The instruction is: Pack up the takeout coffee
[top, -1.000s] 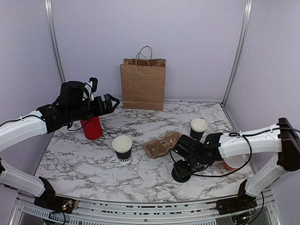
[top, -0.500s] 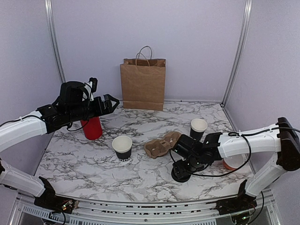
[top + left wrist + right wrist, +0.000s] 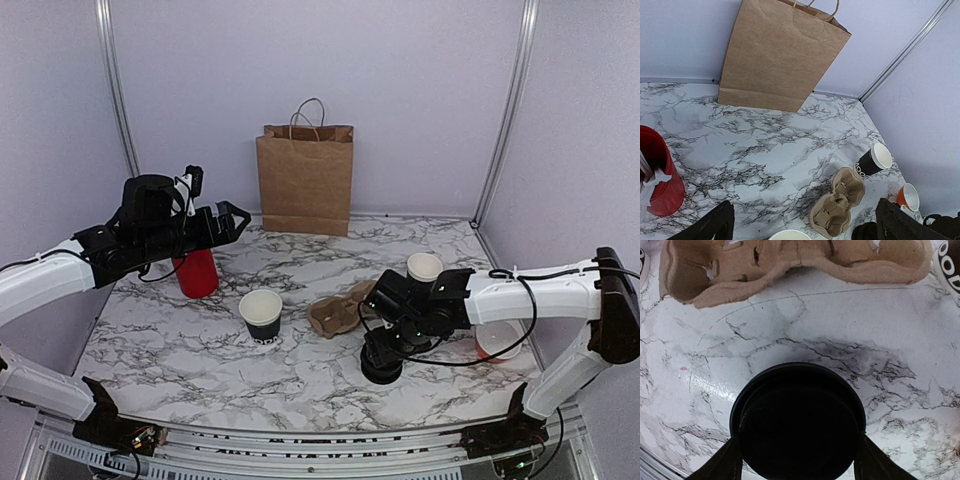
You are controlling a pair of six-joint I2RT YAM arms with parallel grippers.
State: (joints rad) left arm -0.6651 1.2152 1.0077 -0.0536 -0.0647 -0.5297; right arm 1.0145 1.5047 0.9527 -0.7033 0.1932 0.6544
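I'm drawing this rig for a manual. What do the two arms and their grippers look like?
The left arm and right arm have white link shells with black joints and wrist housings. The left gripper and right gripper are black, with two tapered fingers each. Thin black cables loop loosely along both arms.

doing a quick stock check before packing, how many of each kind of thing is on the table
black paper cups: 2
orange cup: 1
red holder: 1
cardboard cup carrier: 1
brown paper bag: 1
round black lid: 1
total: 7
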